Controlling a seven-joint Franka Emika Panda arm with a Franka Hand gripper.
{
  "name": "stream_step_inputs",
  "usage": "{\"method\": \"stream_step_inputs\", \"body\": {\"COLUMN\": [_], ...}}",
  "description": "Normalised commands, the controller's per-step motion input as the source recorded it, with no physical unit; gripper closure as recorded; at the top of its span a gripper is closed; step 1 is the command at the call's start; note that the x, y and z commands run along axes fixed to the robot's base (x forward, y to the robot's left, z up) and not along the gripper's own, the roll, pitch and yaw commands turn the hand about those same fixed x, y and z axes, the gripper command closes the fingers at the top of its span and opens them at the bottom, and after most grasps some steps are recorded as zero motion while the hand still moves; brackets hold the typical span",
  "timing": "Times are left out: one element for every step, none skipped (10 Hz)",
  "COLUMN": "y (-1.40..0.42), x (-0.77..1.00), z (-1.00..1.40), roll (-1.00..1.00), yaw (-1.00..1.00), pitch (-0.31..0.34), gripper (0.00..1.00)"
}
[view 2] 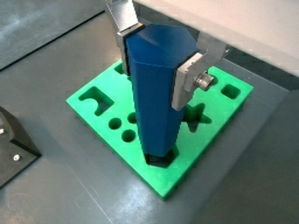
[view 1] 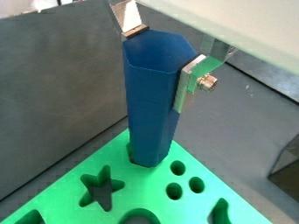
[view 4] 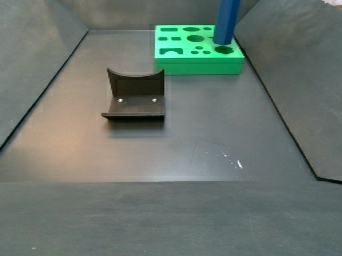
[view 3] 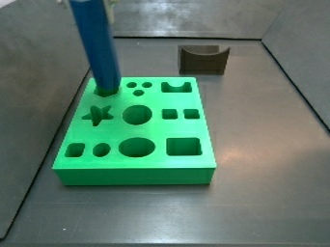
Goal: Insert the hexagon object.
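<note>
I am gripping the upper part of the blue bar [view 2: 156, 92] between my jaws [view 2: 158, 54], its long axis hanging straight down below them, its lower end just above a corner hole of the green block [view 2: 176, 171].

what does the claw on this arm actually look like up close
In both wrist views the claw shows two flat silver metal finger plates, one on each side of the blue bar. One plate carries a silver screw head. A pale grey body sits above them. No cables or markings are visible.
</note>
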Motion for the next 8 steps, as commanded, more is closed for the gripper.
{"method": "stream_step_inputs", "body": {"y": [0.03,0.09,0.04,0.06,0.05,0.09,0.25,0.17], "x": [-0.30,0.00,0.17,0.15,0.08,0.12,0.00,0.00], "z": [-0.22,-0.37,-0.44,-0.38,-0.35,-0.38,-0.32,-0.28], "roll": [-0.15,-0.05,-0.11,-0.12,-0.12,-0.11,-0.06,-0.11], "yaw": [0.00,0.06,0.00,0.00,-0.01,-0.07,-0.15,-0.10], "pitch": [-0.166,-0.086,-0.039,-0.041,-0.044,-0.040,-0.031,-0.049], "gripper": [1.00,1.00,1.00,1.00,1.00,1.00,1.00,1.00]}}
